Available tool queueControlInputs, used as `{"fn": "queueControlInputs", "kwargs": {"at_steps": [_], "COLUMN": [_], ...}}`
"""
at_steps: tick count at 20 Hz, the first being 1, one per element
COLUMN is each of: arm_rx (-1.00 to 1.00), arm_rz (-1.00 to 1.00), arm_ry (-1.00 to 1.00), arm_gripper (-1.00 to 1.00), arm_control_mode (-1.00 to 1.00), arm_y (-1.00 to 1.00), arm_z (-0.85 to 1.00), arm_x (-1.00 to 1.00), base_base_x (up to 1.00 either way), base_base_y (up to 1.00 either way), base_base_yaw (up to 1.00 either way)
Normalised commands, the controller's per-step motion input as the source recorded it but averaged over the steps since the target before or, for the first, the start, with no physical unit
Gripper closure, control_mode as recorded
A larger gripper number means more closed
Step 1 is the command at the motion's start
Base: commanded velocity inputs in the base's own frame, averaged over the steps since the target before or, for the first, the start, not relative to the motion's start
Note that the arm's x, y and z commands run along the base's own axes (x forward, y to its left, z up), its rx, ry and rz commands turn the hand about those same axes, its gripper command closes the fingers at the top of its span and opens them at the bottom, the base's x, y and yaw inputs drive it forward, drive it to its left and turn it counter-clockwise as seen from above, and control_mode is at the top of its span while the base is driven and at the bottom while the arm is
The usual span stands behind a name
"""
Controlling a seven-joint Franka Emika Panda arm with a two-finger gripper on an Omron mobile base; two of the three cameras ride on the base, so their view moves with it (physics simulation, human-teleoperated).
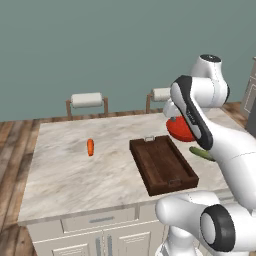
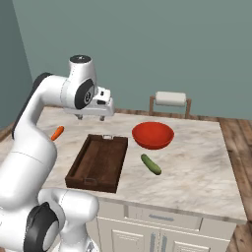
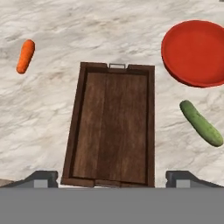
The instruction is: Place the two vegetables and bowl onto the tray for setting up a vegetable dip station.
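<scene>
The dark brown wooden tray [image 3: 111, 127] [image 1: 162, 164] [image 2: 98, 162] lies empty in the middle of the marble island. Left of it lies a small orange carrot [image 3: 25, 56] [image 1: 90, 147] [image 2: 57, 132]. The red bowl [image 3: 197, 52] [image 2: 152, 135] [image 1: 179, 131] stands right of the tray's far end, partly hidden by the arm in the left base view. The green cucumber [image 3: 201, 122] [image 2: 151, 164] [image 1: 200, 152] lies just in front of the bowl. My gripper [image 2: 91, 118] [image 3: 111, 179] hangs open well above the tray, with nothing between its fingers.
Two stools with white cushions [image 1: 86, 100] [image 2: 171, 98] stand behind the island's far edge. The marble counter [image 2: 197, 167] has bare room to the right of the cucumber and around the carrot. Its front edge drops to white drawers.
</scene>
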Motion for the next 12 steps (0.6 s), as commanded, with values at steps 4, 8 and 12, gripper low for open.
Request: {"fn": "queueControlInputs", "kwargs": {"at_steps": [4,8,12], "arm_rx": [-0.01,-0.02,-0.05], "arm_rz": [0.08,0.11,0.11], "arm_ry": [0.00,0.00,0.00], "arm_gripper": [-1.00,-1.00,-1.00], "arm_control_mode": [-1.00,-1.00,-1.00], "arm_y": [-0.49,-0.53,-0.47], "arm_z": [-0.02,-0.11,-0.19], "arm_x": [-0.01,-0.01,0.00], "base_base_x": [0.00,0.00,0.00], "base_base_y": [0.00,0.00,0.00], "base_base_yaw": [0.00,0.00,0.00]}}
